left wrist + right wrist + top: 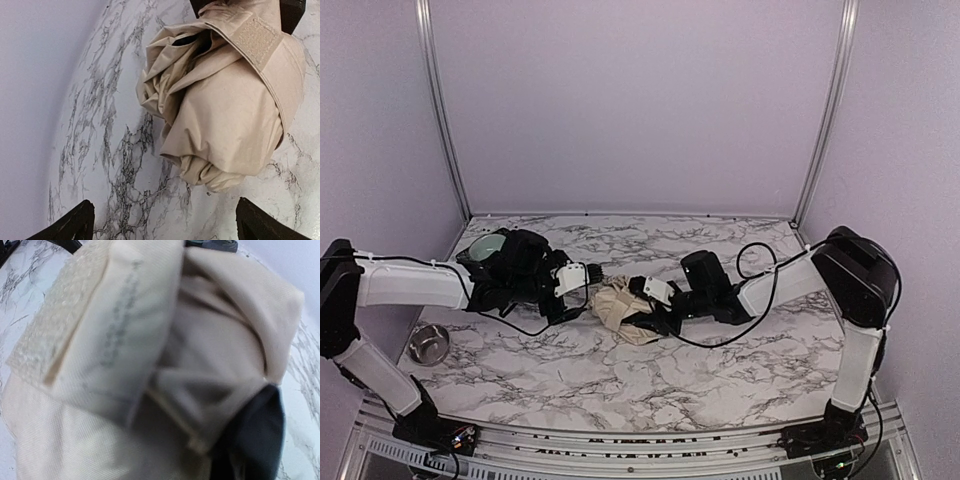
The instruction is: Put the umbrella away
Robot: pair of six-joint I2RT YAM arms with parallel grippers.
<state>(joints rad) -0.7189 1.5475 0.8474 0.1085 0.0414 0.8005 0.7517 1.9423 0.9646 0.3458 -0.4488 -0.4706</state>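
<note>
The umbrella [623,310] lies as a crumpled cream-beige bundle in the middle of the marble table [620,380]. Its shaft and handle are hidden. My left gripper [595,274] hangs just left of it, open, with nothing between its fingers [75,222]. In the left wrist view the umbrella [225,115] sits ahead of the jaws, its velcro strap [257,37] on top. My right gripper [645,303] reaches in from the right and is shut on the umbrella fabric. That fabric [125,340] fills the right wrist view, with one dark finger [255,440] at the lower right.
A small steel bowl [428,343] stands at the table's left edge. A pale green dish [485,247] shows behind my left arm at the back left. A black cable [752,262] loops over the right arm. Purple walls close in the back and sides.
</note>
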